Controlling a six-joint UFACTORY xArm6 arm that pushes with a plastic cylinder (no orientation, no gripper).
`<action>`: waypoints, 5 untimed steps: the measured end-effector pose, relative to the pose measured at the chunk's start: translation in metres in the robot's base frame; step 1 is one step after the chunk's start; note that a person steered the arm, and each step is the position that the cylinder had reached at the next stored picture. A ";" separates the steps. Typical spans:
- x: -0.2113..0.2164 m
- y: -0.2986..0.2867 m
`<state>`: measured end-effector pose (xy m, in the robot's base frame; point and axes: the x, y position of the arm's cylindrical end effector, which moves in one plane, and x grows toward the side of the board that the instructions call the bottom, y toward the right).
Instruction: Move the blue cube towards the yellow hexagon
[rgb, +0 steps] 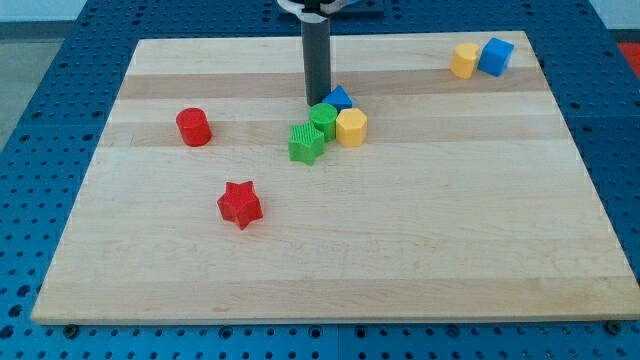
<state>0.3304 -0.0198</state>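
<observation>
Blue cube (496, 56) sits far right, touching a rounded yellow block (464, 61) — my tip (317, 103), a bare rod holding nothing, rests mid-board beside a blue block (339, 98).

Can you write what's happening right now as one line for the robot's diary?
tip: beside blue triangle block, central cluster | blue cube: top right, touching yellow block | yellow hexagon: in cluster
</observation>
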 end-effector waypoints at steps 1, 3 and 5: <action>-0.015 0.000; -0.074 0.064; -0.120 0.160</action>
<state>0.2104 0.1401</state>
